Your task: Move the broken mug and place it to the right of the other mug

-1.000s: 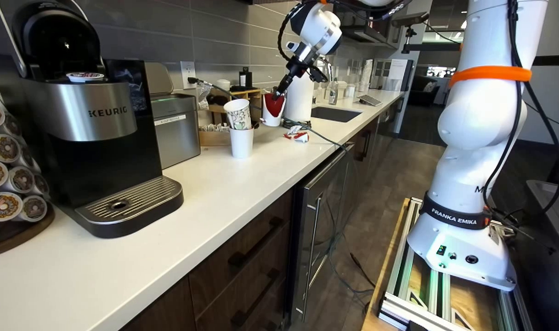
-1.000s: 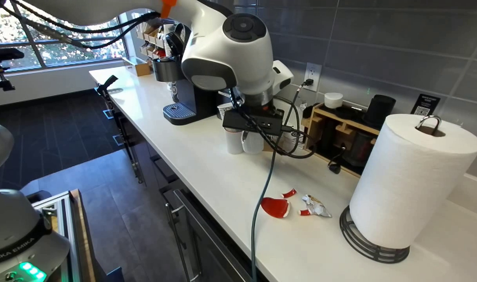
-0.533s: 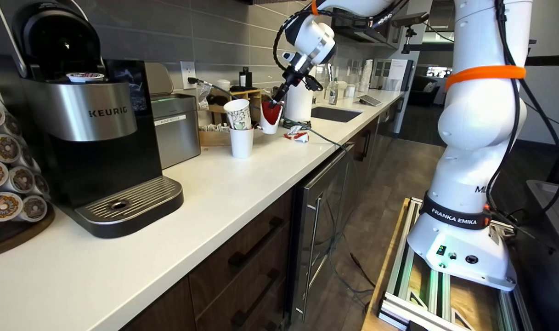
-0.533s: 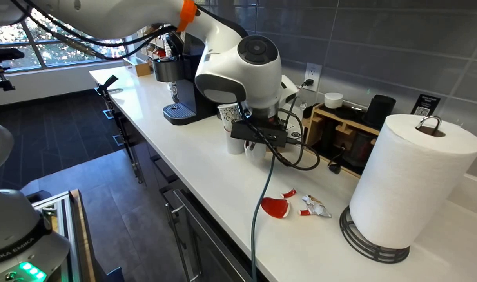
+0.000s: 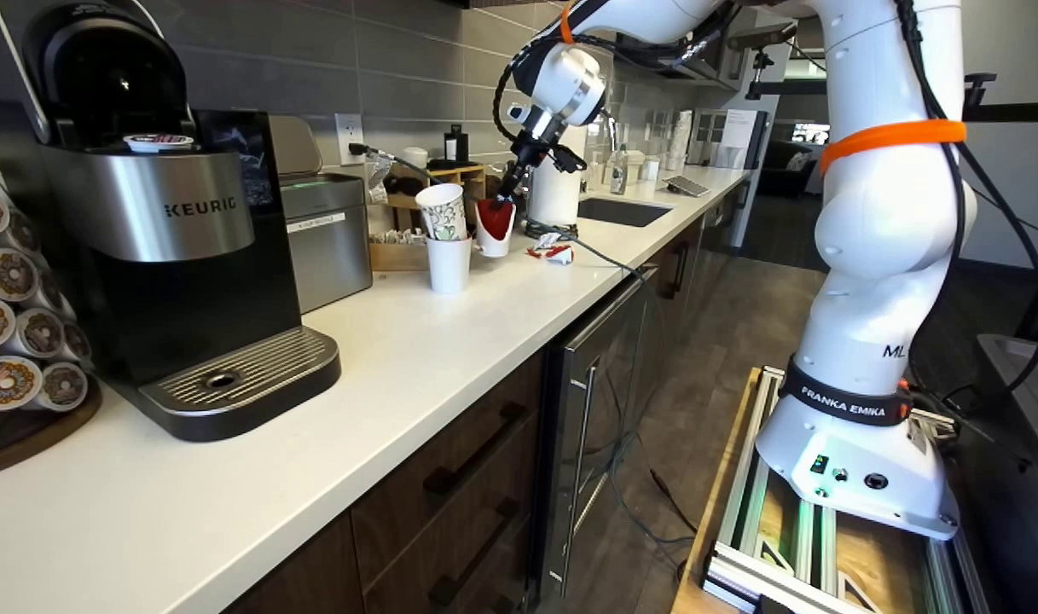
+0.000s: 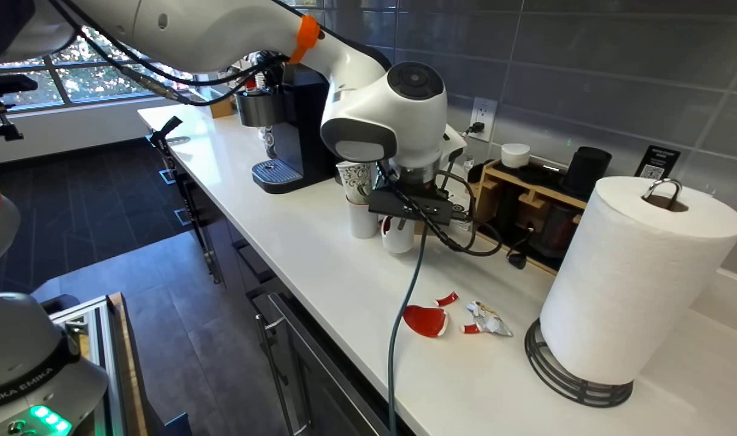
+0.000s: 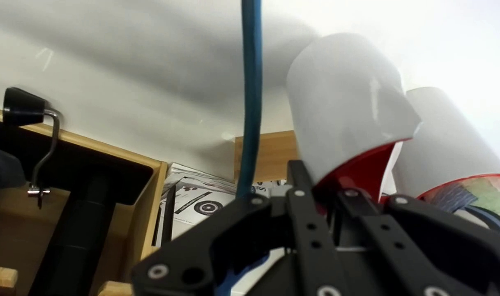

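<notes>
The broken mug, white outside and dark red inside with a jagged rim, shows in both exterior views (image 5: 495, 223) (image 6: 397, 240) and in the wrist view (image 7: 344, 102). My gripper (image 5: 503, 194) is shut on its wall, one finger outside and one inside, as the wrist view (image 7: 324, 186) shows. The mug is roughly upright, low over the counter; whether it touches is unclear. The other mug, plain white with a patterned paper cup (image 5: 442, 213) in it, stands close beside it in both exterior views (image 5: 449, 266) (image 6: 363, 221) and in the wrist view (image 7: 443, 144).
Red shards (image 6: 426, 321) and a crumpled wrapper (image 6: 488, 318) lie on the counter near the paper-towel roll (image 6: 641, 284). A blue-green cable (image 6: 407, 290) crosses the counter near the gripper. A wooden organizer (image 6: 525, 194) stands by the wall. A coffee maker (image 5: 177, 213) stands farther along.
The arm has carried the broken mug lower and closer to the other mug. The grip has stayed shut. The other mug and the shards have not moved.
</notes>
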`<state>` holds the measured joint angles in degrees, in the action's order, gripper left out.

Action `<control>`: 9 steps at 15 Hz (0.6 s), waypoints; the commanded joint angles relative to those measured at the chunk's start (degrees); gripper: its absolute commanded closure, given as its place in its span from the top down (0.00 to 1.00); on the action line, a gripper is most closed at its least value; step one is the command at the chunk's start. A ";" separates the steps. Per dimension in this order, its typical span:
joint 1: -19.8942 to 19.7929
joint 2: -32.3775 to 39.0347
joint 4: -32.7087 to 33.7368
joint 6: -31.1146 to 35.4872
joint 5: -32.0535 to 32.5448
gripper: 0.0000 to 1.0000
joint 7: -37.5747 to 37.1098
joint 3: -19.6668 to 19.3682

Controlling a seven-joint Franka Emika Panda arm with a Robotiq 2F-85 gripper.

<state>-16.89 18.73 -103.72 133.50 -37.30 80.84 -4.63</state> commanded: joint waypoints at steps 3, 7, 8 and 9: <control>-0.56 3.69 5.90 -4.45 2.18 0.02 -2.16 1.27; -1.19 6.08 8.78 -5.68 1.86 0.02 -1.72 2.01; -1.32 6.61 9.41 -5.86 2.00 0.02 -1.89 2.09; -1.52 7.17 10.05 -6.25 2.10 0.02 -1.96 2.18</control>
<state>-17.26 23.74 -97.29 130.16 -36.06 79.96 -3.10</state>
